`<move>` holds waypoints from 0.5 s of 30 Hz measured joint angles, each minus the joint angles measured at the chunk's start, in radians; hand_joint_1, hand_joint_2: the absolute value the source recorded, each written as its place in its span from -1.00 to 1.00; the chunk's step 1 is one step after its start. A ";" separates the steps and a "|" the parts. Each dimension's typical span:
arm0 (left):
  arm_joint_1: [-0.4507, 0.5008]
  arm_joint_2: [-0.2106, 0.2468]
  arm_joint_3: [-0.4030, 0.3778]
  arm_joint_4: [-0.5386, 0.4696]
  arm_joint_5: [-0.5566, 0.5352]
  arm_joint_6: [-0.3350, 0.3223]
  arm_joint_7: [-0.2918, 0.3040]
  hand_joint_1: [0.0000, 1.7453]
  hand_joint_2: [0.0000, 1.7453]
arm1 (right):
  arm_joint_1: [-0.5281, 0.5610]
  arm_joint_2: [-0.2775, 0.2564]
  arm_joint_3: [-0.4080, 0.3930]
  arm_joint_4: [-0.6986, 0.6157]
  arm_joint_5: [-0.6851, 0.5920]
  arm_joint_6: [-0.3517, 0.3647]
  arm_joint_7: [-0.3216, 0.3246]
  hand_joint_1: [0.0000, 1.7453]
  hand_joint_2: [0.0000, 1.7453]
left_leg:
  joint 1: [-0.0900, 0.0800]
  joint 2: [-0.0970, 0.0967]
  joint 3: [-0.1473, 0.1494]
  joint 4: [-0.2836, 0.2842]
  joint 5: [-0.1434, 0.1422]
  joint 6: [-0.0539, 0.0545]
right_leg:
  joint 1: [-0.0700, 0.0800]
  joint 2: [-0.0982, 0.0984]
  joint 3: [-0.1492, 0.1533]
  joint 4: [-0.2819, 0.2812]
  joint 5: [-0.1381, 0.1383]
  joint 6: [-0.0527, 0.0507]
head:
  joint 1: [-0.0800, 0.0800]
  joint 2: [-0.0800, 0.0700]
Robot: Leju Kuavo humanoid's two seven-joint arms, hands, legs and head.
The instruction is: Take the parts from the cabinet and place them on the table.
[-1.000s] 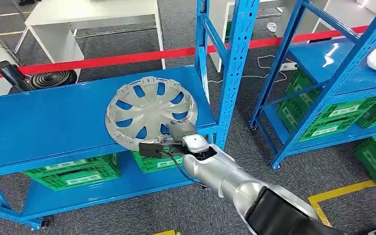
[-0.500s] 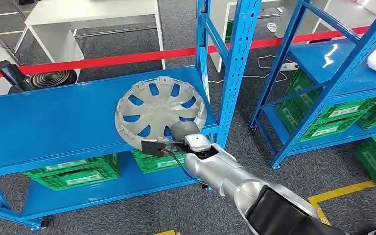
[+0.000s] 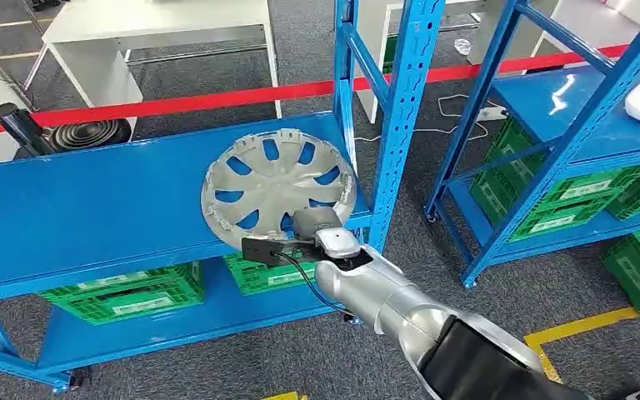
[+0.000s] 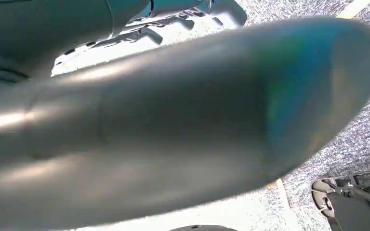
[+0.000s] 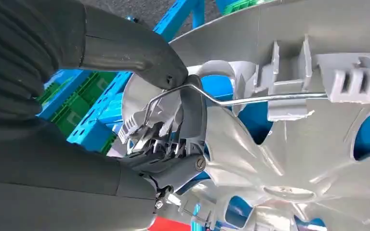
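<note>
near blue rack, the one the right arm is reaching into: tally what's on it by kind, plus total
Near blue rack:
Silver wheel cover: 1, on the upper shelf, its near rim gripped by the right hand
Green crates: at least 3, on the lower shelf
Total: at least 4

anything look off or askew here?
Nothing damaged or spilled. The silver wheel cover sits near the front right of the blue shelf, close to the upright post. The right hand grips its near rim, fingers hooked through by the wire ring.
</note>
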 joint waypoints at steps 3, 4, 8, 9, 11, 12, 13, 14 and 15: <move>0.000 0.000 0.000 0.000 -0.008 -0.006 -0.013 -1.00 -1.00 | -0.001 -0.001 0.000 0.000 -0.008 -0.033 -0.024 1.00 1.00 | 0.000 0.000 0.000 0.000 0.000 0.000 | 0.000 0.000 0.000 0.000 0.000 0.000 | 0.000 0.000; 0.000 0.000 0.000 0.000 -0.009 -0.007 -0.018 -1.00 -1.00 | -0.001 -0.002 -0.001 0.000 -0.012 -0.047 -0.037 1.00 1.00 | 0.000 0.000 0.000 0.000 0.000 0.000 | 0.000 0.000 0.000 0.000 0.001 0.001 | 0.000 0.000; 0.001 0.000 0.000 0.000 -0.013 -0.007 -0.027 -1.00 -1.00 | -0.009 -0.001 -0.007 -0.013 -0.016 -0.107 -0.086 1.00 1.00 | 0.000 0.000 -0.001 0.000 0.000 0.000 | 0.000 0.001 -0.002 0.000 0.001 0.001 | 0.000 0.000; 0.001 0.000 0.000 0.000 -0.014 -0.007 -0.028 -1.00 -1.00 | -0.014 -0.001 -0.008 -0.024 -0.016 -0.126 -0.099 1.00 1.00 | 0.000 0.000 -0.002 0.000 0.000 0.000 | 0.000 0.001 -0.002 0.000 0.001 0.001 | 0.000 0.000; 0.001 0.000 0.000 0.000 -0.016 -0.007 -0.029 -1.00 -1.00 | -0.025 -0.001 -0.009 -0.049 -0.016 -0.152 -0.120 1.00 1.00 | 0.000 0.000 -0.002 0.000 0.000 0.000 | 0.000 0.001 -0.002 0.000 0.001 0.001 | 0.000 0.000; 0.001 0.000 0.000 0.000 -0.016 -0.007 -0.029 -1.00 -1.00 | -0.031 -0.001 -0.010 -0.066 -0.016 -0.161 -0.129 1.00 1.00 | 0.000 0.000 -0.002 0.000 0.000 0.000 | 0.000 0.001 -0.002 0.000 0.001 0.001 | 0.000 0.000; 0.001 0.000 0.001 0.000 -0.016 -0.007 -0.029 -1.00 -1.00 | -0.036 0.000 -0.010 -0.083 -0.016 -0.164 -0.135 1.00 1.00 | 0.000 0.000 -0.002 0.000 0.000 0.000 | 0.000 0.001 -0.003 0.000 0.001 0.001 | 0.000 0.000; 0.002 0.000 0.003 0.000 -0.016 -0.006 -0.030 -1.00 -1.00 | -0.040 0.000 -0.010 -0.103 -0.016 -0.167 -0.140 1.00 1.00 | 0.000 0.000 -0.002 0.000 0.000 0.000 | 0.000 0.001 -0.003 0.000 0.001 0.001 | 0.000 0.000; 0.002 0.000 0.006 0.000 -0.016 -0.005 -0.030 -1.00 -1.00 | -0.044 0.001 -0.010 -0.123 -0.014 -0.171 -0.143 1.00 1.00 | 0.000 0.000 -0.003 0.000 0.000 0.000 | 0.000 0.001 -0.003 0.000 0.001 0.001 | 0.000 0.000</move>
